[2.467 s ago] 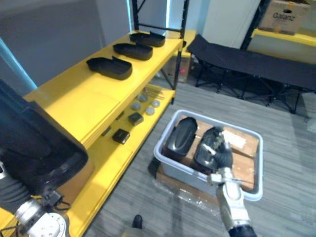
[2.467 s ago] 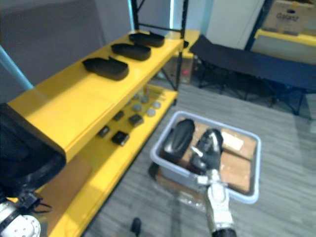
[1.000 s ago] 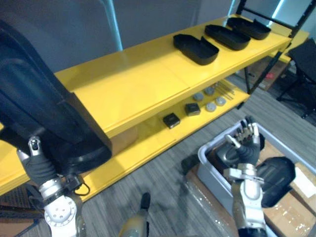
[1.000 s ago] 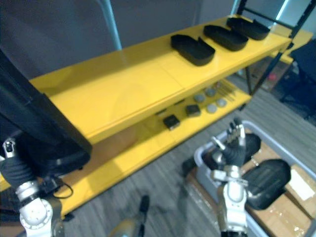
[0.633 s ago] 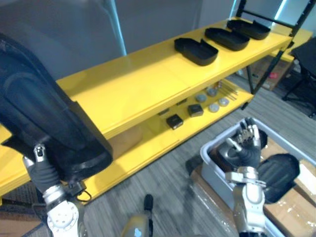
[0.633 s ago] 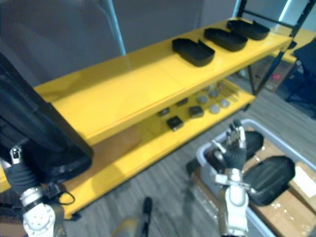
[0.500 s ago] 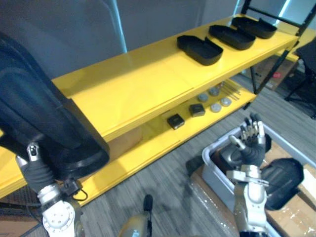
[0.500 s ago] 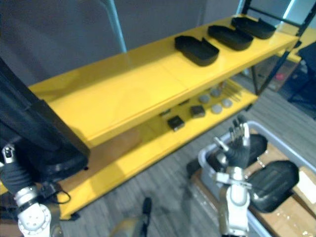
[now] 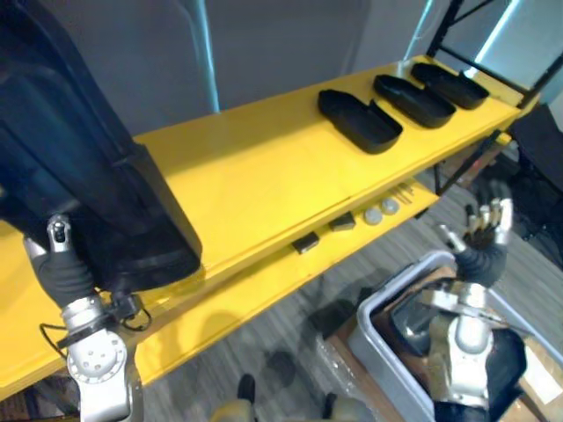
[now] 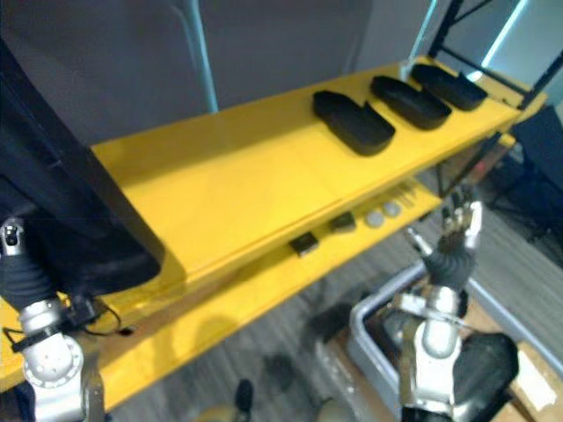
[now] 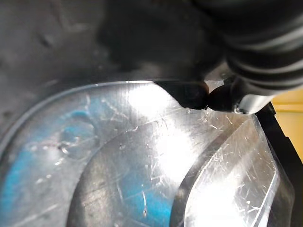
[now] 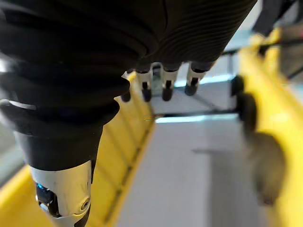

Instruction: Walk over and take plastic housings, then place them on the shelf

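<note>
Yellow shelf (image 9: 264, 171) spans the scene, with three black plastic housings (image 9: 359, 120) lined up at its far right end and small parts (image 9: 305, 242) on the level below. At near left a large black housing (image 9: 79, 167) is held up at the left hand (image 11: 255, 52); how its fingers lie cannot be told. Near right, the right hand (image 9: 482, 251) is raised over the grey bin (image 9: 378, 338), which holds two more housings; its fingers are straight, holding nothing

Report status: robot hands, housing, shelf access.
Left robot hand gripping large black housing. Right robot hand open, raised over grey bin. Three housings already on yellow shelf; nothing blocking.
</note>
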Controlling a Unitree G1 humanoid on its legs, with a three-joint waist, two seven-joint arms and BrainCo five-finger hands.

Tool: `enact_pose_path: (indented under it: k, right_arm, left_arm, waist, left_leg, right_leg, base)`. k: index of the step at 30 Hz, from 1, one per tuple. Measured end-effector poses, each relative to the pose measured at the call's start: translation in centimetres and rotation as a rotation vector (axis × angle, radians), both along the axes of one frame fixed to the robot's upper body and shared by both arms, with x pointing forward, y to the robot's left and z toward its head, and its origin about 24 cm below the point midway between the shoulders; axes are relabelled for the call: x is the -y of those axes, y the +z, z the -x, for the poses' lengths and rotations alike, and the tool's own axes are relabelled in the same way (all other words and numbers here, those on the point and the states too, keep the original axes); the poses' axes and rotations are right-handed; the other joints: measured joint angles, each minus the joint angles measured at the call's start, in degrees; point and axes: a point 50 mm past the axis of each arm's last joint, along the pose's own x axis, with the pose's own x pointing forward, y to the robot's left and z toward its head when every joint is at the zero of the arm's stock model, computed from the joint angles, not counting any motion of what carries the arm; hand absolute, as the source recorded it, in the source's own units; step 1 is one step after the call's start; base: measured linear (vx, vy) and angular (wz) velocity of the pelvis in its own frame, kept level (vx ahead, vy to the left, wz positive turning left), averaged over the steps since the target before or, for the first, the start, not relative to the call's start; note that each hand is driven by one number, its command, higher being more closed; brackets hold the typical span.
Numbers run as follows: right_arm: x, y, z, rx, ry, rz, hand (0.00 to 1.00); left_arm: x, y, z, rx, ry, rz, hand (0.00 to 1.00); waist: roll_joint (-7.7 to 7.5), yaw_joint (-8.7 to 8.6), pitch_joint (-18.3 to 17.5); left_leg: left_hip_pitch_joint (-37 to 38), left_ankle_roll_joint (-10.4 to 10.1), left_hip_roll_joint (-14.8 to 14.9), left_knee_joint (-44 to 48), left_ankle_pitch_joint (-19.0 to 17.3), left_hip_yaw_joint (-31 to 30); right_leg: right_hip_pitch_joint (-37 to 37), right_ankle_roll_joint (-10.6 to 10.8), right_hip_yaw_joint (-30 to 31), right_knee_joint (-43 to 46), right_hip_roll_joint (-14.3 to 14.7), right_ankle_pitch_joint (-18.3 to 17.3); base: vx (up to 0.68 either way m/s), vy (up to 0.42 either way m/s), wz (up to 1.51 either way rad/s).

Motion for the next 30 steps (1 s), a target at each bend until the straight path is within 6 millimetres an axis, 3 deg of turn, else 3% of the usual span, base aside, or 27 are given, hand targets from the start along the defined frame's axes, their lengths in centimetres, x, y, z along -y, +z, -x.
enact_pose_path:
  k: [1, 2, 3, 6, 10, 14, 18, 23, 28, 30]
  right_arm:
    - [-0.2, 0.2, -0.2, 0.01, 0.022, 0.002, 0.0]
    - [-0.4, 0.7, -0.5, 0.033, 0.067, -0.002, 0.0]
    - [-0.5, 0.8, -0.6, 0.039, 0.088, -0.01, 0.0]
    - [-1.5, 0.9, -0.9, 0.056, 0.164, -0.046, 0.0]
    - [-2.7, 1.8, -0.7, 0.105, 0.246, -0.032, 0.0]
    - [-4.4, 2.1, -0.9, 0.13, 0.366, -0.014, 0.0]
    - [-6.5, 3.6, -1.7, 0.204, 0.478, 0.009, 0.0]
    - [-9.0, 4.7, -2.7, 0.242, 0.586, 0.024, 0.0]
    - [-10.3, 3.1, -4.0, 0.153, 0.635, 0.02, 0.0]
    - [-10.3, 2.8, -4.2, 0.133, 0.632, 0.015, 0.0]
  left_arm:
    - [0.2, -0.1, 0.0, 0.001, -0.003, 0.013, 1.0]
    - [1.0, -0.5, -0.1, 0.0, -0.02, 0.058, 1.0]
    - [1.5, -0.7, -0.2, 0.001, -0.036, 0.077, 1.0]
    - [2.6, -0.4, -0.5, 0.017, -0.078, 0.082, 1.0]
    - [3.2, -0.2, -0.7, 0.013, -0.092, 0.055, 1.0]
    - [3.0, -0.4, -0.6, 0.001, -0.037, 0.053, 1.0]
    - [2.3, -0.9, -0.1, -0.041, 0.026, 0.064, 1.0]
    - [-0.1, -2.2, 1.9, -0.147, 0.188, 0.046, 1.0]
    - [-2.4, -3.5, 4.6, -0.251, 0.329, 0.04, 1.0]
    - [-2.6, -3.8, 5.0, -0.252, 0.359, 0.065, 1.0]
  waist:
    - [0.05, 0.37, -0.2]
    - [2.1, 0.74, -0.2]
    - [3.19, 0.81, -0.4]
    - [5.08, 0.51, -1.0]
    - [4.78, 0.42, -1.1]
    - [3.03, 0.7, -2.2]
    - [3.16, 1.01, -3.4]
    - [3.36, 3.6, -4.1]
    - [3.29, 6.2, -5.0]
    - [3.43, 6.36, -5.4]
  left_leg:
    - [0.1, -0.5, 0.0, 0.1, -0.4, 0.1]
    - [0.1, -1.2, 1.3, 0.2, -1.0, 0.3]
    - [0.3, -1.3, 1.9, 0.0, -1.1, 0.4]
    - [1.3, -2.3, 3.4, -0.2, -1.7, 2.4]
    - [2.9, -2.5, 3.6, -1.7, -1.8, 3.9]
    - [3.0, -2.3, 3.0, -2.2, -1.7, 3.0]
    - [2.8, -2.0, 1.9, -3.2, -0.9, 0.1]
    - [2.5, -1.8, 1.6, -3.5, -1.4, -2.6]
    - [1.7, -1.9, 1.3, -3.4, 0.0, -4.1]
    - [0.9, -1.9, 0.6, -3.4, 0.7, -6.1]
  right_leg:
    - [1.1, 0.6, -0.2, -2.0, -0.1, -0.3]
    - [2.6, 0.3, -0.9, -4.9, 1.3, 0.5]
    - [2.8, 0.2, -1.0, -5.4, 1.9, 0.6]
    - [4.1, 0.2, -0.9, -6.1, 3.3, 0.7]
    - [4.6, 0.2, -0.9, -6.2, 3.4, 0.7]
    - [5.3, 0.2, -1.6, -7.0, 2.9, 0.7]
    - [6.8, 0.2, -5.0, -7.7, 2.1, 0.7]
    - [8.5, 0.2, -8.6, -8.1, 2.0, 0.7]
    - [9.6, 0.1, -11.4, -8.3, 1.9, 0.6]
    - [10.3, 0.0, -14.0, -8.4, 1.6, 0.6]
  base:
    - [0.17, -0.261, 0.0]
    - [0.12, -0.198, -0.06]
    - [0.11, -0.173, -0.03]
    - [0.11, -0.1, -0.11]
    - [0.05, -0.008, -0.11]
    - [0.03, 0.025, 0.1]
    - [0.02, 0.017, 0.42]
    - [0.01, 0.002, 0.33]
    - [0.04, -0.004, 0.33]
    - [0.02, 0.017, 0.6]
